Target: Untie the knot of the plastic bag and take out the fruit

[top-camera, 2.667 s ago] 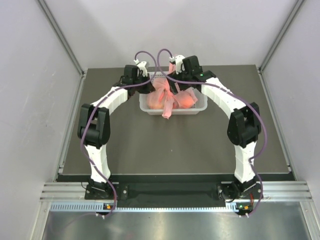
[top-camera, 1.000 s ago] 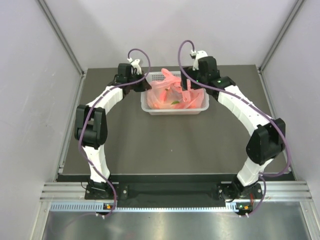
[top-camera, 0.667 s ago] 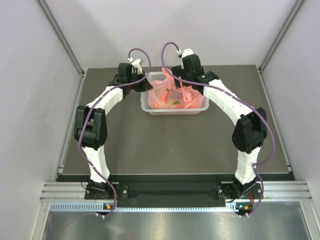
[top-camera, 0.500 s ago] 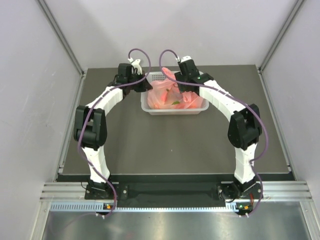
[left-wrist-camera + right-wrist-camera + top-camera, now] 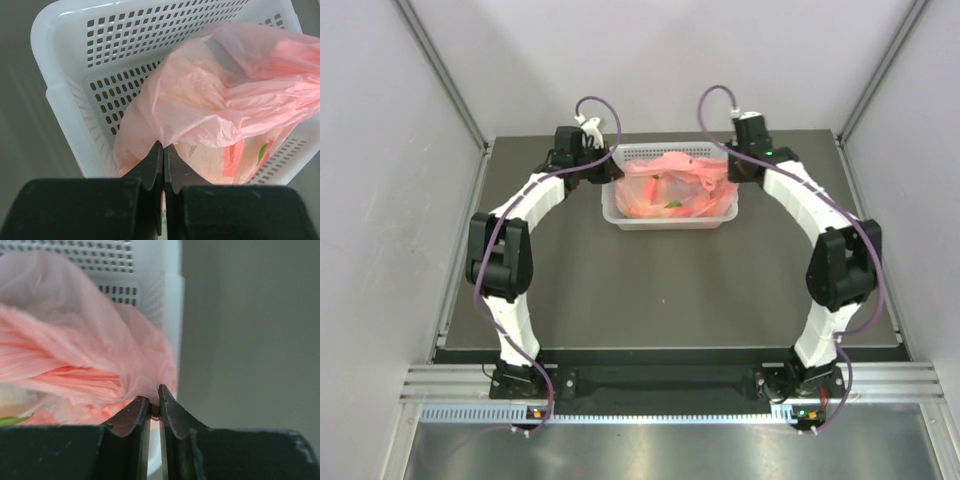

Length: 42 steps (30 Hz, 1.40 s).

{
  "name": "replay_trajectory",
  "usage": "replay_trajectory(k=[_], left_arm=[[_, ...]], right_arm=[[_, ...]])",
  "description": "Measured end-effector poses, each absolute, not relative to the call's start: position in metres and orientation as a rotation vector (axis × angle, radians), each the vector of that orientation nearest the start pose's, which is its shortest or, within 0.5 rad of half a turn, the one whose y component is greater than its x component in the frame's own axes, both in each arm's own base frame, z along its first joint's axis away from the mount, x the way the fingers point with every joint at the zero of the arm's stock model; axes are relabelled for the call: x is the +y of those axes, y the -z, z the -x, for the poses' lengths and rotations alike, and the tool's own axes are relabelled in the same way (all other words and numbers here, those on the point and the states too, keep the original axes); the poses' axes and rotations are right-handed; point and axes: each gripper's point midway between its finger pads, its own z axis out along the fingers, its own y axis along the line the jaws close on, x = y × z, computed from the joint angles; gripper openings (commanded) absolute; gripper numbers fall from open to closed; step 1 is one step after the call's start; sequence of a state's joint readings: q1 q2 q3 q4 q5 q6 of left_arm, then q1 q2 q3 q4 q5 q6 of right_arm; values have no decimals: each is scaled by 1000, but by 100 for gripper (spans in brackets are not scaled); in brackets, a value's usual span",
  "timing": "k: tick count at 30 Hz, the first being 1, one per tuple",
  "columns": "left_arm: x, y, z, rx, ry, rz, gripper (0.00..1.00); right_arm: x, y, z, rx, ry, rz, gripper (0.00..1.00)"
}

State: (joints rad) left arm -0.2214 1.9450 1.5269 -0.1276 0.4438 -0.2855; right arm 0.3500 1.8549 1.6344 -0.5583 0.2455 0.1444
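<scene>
Two tools pinch the pink plastic bag [image 5: 672,185], one at each end. The left tool [image 5: 162,150] is clenched on its left edge. The right tool [image 5: 154,402] is clenched on its right edge. The bag lies spread in the white basket [image 5: 665,222], far back on the desk [image 5: 660,290].

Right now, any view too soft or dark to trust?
Top external: sharp, evenly lit. Left wrist: plastic bag and basket crisp, left gripper black, detail lost. Right wrist: plastic bag and basket soft, right gripper edges clear.
</scene>
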Motion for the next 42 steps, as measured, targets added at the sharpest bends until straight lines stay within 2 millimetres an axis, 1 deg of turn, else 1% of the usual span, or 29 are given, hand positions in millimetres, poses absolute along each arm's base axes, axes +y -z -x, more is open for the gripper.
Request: replay_trajectory(k=[3, 4, 7, 8, 9, 10, 12, 13, 14, 15, 16, 17, 18, 19, 21, 23, 25, 27, 29, 32, 35, 37, 39, 42], left_arm=[[-198, -163, -507, 2142, 762, -195, 0], [-197, -163, -507, 2142, 759, -191, 0], [-192, -163, -509, 2142, 750, -179, 0], [-190, -163, -510, 2142, 748, -176, 0], [-190, -163, -510, 2142, 748, -174, 2], [-189, -164, -510, 2143, 747, -172, 16], [-188, -166, -509, 2140, 748, -175, 29], [-188, -169, -509, 2134, 753, -174, 41], [-189, -173, -507, 2126, 760, -178, 48], [-190, -179, -506, 2117, 773, -178, 53], [-191, -187, -503, 2104, 788, -179, 72], [-193, -196, -501, 2088, 800, -190, 86], [-195, -205, -498, 2074, 817, -191, 96], [-197, -212, -495, 2063, 831, -193, 99], [-203, -231, -487, 2035, 856, -205, 99], [-215, -247, -476, 2007, 872, -236, 99], [-233, -259, -463, 1991, 883, -276, 99], [-254, -262, -447, 1997, 889, -317, 99], [-275, -257, -433, 2021, 891, -351, 99], [-300, -240, -417, 2087, 877, -390, 99], [-314, -225, -416, 2131, 833, -400, 99], [-318, -215, -424, 2153, 770, -383, 99], [-317, -207, -434, 2166, 690, -347, 99], [-304, -200, -448, 2170, 557, -271, 99]], right_arm=[[103, -181, -474, 2309, -43, 9, 9], [96, -184, -473, 2306, -63, -13, 9], [80, -189, -470, 2300, -137, -79, 9], [79, -190, -468, 2297, -169, -92, 11], [79, -191, -467, 2295, -205, -100, 11], [79, -190, -465, 2294, -236, -105, 14], [86, -190, -461, 2297, -313, -98, 17], [90, -190, -459, 2297, -347, -86, 17], [95, -190, -458, 2300, -380, -75, 17], [100, -190, -456, 2301, -417, -63, 18], [104, -190, -455, 2300, -444, -52, 19], [109, -191, -453, 2299, -481, -36, 19], [114, -192, -452, 2298, -515, -20, 19], [118, -193, -450, 2297, -550, -4, 19], [128, -196, -446, 2291, -619, 30, 19], [137, -201, -444, 2275, -686, 65, 20], [146, -206, -441, 2260, -753, 96, 21], [153, -210, -439, 2239, -815, 126, 22], [158, -211, -437, 2224, -866, 144, 22], [164, -212, -433, 2216, -923, 158, 22], [168, -214, -431, 2203, -959, 173, 22], [170, -216, -430, 2195, -976, 178, 22], [171, -218, -430, 2186, -985, 185, 22], [171, -216, -430, 2185, -989, 185, 23]])
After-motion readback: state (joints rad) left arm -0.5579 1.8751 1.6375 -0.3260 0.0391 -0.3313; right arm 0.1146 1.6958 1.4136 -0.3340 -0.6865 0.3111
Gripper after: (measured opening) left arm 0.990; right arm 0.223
